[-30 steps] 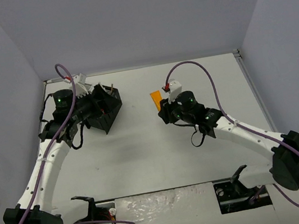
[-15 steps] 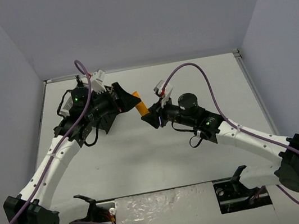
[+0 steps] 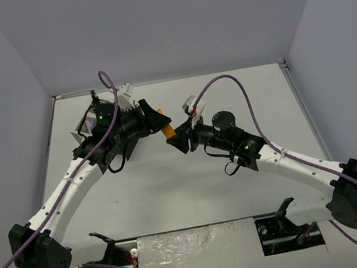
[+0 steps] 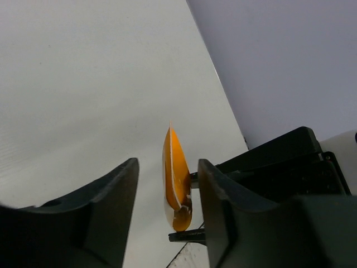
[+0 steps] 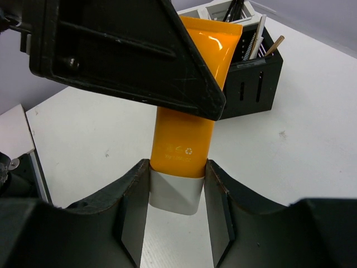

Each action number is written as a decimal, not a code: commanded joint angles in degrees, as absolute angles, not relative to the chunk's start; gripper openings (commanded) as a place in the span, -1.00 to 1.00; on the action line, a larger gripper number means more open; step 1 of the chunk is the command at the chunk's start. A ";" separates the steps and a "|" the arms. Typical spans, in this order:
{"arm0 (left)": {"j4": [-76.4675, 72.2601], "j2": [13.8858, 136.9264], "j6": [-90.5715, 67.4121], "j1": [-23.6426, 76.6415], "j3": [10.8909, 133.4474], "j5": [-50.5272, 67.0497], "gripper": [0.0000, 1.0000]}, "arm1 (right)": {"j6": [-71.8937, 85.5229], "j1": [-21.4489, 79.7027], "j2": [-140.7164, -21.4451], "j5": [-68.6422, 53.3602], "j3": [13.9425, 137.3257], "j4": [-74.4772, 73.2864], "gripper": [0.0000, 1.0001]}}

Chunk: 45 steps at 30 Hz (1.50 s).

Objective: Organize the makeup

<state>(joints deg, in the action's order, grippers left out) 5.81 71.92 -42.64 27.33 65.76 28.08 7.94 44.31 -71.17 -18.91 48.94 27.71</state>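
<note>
An orange tube (image 3: 169,131) with a white cap hangs in the air over the middle of the table. My right gripper (image 5: 177,170) is shut on its white cap (image 5: 174,192), and the orange body (image 5: 192,111) points away from it. My left gripper (image 4: 167,167) straddles the tube's flat crimped end (image 4: 177,184). Its jaws are apart, with a clear gap on the left side and the tube close to the right finger (image 4: 223,206). In the top view the two grippers (image 3: 163,124) (image 3: 181,140) meet tip to tip at the tube.
Behind the tube a black mesh compartment box (image 5: 251,78) stands on the table, with thin pencils and sticks (image 5: 259,42) upright in it. A white box (image 5: 215,10) sits just behind it. The left arm (image 3: 108,141) covers most of these boxes in the top view.
The left arm swung right from the boxes to the tube, and its jaws narrowed around the crimped end. The right arm carried the tube leftward, then held still.
</note>
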 commanded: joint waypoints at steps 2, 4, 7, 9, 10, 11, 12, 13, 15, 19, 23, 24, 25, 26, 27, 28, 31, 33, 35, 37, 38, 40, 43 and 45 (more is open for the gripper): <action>0.98 70.30 -41.51 27.86 67.32 27.27 -0.43 | 8.74 44.65 -70.93 -18.88 49.90 34.38 -0.87; 1.42 70.10 -40.74 27.80 67.32 26.98 -0.66 | 8.76 44.65 -71.05 -18.63 50.13 34.28 -0.77; 1.95 70.00 -40.10 27.81 67.36 26.77 -0.95 | 9.17 44.65 -71.38 -17.81 50.38 34.14 -0.58; 2.07 69.81 -39.64 27.82 67.27 26.50 -0.98 | 9.42 44.65 -71.61 -16.99 50.70 33.75 -0.32; 2.11 69.70 -39.35 27.86 67.24 26.27 -0.98 | 9.49 44.65 -71.72 -16.60 50.89 33.47 -0.15; 2.32 69.59 -38.19 27.86 67.29 25.85 -0.98 | 9.49 44.70 -71.77 -15.64 51.21 32.73 0.12; 2.94 69.57 -36.80 27.82 67.61 25.08 -0.98 | 9.54 44.71 -71.76 -14.63 51.39 32.09 0.38; 4.23 69.68 -35.03 27.70 68.37 23.72 -0.98 | 9.65 44.66 -71.65 -13.50 51.33 31.61 0.64; 8.69 70.21 -30.73 27.54 70.44 19.98 -0.98 | 9.76 44.56 -70.62 -10.72 50.59 30.88 0.90; 13.70 70.99 -21.88 25.67 73.78 9.86 -0.99 | 8.42 43.90 -67.24 -5.50 48.89 27.51 1.00; 10.12 71.11 -16.06 20.62 74.04 5.31 -0.99 | 7.65 42.31 -62.34 -0.51 45.42 25.18 1.00; 8.75 71.33 -15.03 19.13 73.66 5.14 -0.99 | 7.75 41.41 -60.79 -0.26 44.16 24.93 1.00; 7.21 71.59 -14.03 17.44 73.18 5.21 -0.99 | 7.93 40.12 -59.58 -0.40 43.24 24.71 1.00; 5.66 71.87 -13.15 15.75 72.71 5.25 -0.99 | 8.13 38.86 -58.39 -0.63 42.32 24.52 1.00; 4.08 72.29 -12.77 14.05 72.29 5.13 -0.99 | 8.43 37.70 -57.35 -1.30 41.41 24.45 1.00; 2.48 73.03 -12.37 12.69 71.88 4.86 -0.99 | 8.67 36.93 -56.38 -1.82 40.81 24.39 1.00; -1.72 75.16 -11.32 10.63 70.85 4.39 -0.99 | 9.12 35.08 -54.58 -3.53 38.76 24.05 1.00; -3.55 76.89 -11.53 9.64 70.24 4.92 -0.99 | 9.01 34.53 -53.57 -3.30 38.11 23.32 1.00; -5.27 78.43 -11.54 8.97 69.38 6.12 -0.99 | 8.62 34.39 -52.64 -2.97 37.71 22.79 1.00; -7.31 79.19 -11.60 8.43 67.74 6.33 -0.99 | 8.44 34.28 -51.94 -2.81 37.26 22.50 1.00; -8.38 79.43 -11.65 8.14 66.53 6.38 -0.99 | 8.34 34.28 -51.70 -2.81 37.07 22.45 1.00; -9.64 79.97 -11.69 7.50 64.88 6.62 -0.99 | 8.19 34.14 -51.30 -2.81 36.64 22.27 1.00; -10.55 80.72 -11.49 6.94 63.23 6.75 -0.99 | 8.09 34.01 -51.25 -2.74 36.47 22.15 1.00; -10.83 81.26 -11.20 6.86 62.39 6.82 -0.99 | 8.09 34.04 -51.44 -2.90 36.42 22.18 1.00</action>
<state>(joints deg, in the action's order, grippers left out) -2.69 82.38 -12.49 7.73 61.25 6.13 8.72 34.48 -52.25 -3.36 35.97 18.76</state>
